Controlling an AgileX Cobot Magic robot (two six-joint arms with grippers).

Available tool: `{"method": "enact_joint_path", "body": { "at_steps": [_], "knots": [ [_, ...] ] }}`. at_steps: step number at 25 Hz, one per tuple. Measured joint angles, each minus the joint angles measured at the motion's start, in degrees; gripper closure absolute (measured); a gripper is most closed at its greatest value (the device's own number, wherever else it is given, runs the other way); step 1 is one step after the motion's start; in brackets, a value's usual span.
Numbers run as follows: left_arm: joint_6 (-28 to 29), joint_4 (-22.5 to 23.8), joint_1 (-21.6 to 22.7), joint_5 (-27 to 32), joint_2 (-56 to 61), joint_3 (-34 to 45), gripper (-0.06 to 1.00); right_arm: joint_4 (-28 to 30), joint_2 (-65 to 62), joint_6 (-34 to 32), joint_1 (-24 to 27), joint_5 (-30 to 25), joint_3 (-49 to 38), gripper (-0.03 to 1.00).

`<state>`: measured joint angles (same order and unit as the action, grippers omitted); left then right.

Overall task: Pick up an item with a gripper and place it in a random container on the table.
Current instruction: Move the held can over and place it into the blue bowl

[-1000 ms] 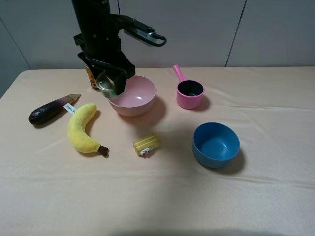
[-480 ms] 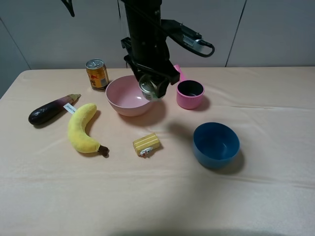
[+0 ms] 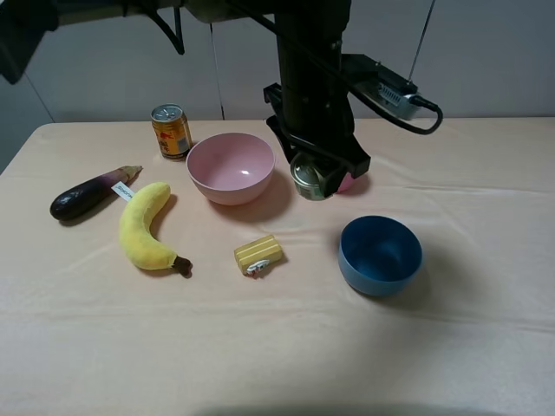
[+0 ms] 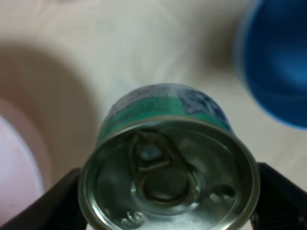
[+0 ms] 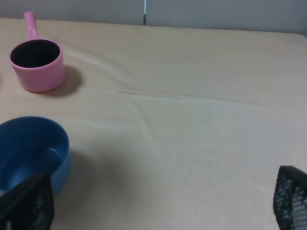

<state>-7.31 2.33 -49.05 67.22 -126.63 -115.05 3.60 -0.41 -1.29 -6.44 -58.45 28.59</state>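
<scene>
In left hand [image 3: 318, 175] — squat silver-lidded tin [image 4: 168, 189]

Pink pot [image 3: 349, 183] seemingly behind tin can [image 3: 310, 178]

My left arm [image 3: 308, 61] reaches across the middle and drops steeply, wrist pointing down, with a black cable [image 3: 395, 108] looping off its side. My left gripper [image 3: 314, 173] hangs in the air, its fingers [image 4: 53, 206] clamped on either side of the tin can [image 4: 168, 163]. My right gripper [image 5: 158, 211] is held apart from it, fingers [image 5: 29, 203] spread wide.
</scene>
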Motion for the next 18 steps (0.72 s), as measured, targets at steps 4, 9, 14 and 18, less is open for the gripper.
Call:
{"method": "enact_joint_path", "body": {
  "at_steps": [4, 9, 14, 18],
  "knots": [
    [0.00, -1.25, -2.17, 0.00, -0.04, 0.00, 0.26, 0.00, 0.00, 0.00, 0.00, 0.00, 0.00, 0.27],
    [0.00, -1.61, -4.47, -1.87, -0.22, 0.00, 0.26, 0.00, 0.00, 0.00, 0.00, 0.00, 0.00, 0.27],
    [0.00, -3.14, -6.19, -4.45, -0.38, 0.00, 0.26, 0.00, 0.00, 0.00, 0.00, 0.00, 0.00, 0.27],
    [0.00, -3.69, -7.71, -6.15, -2.06, 0.00, 0.26, 0.00, 0.00, 0.00, 0.00, 0.00, 0.00, 0.27]
  ]
}}
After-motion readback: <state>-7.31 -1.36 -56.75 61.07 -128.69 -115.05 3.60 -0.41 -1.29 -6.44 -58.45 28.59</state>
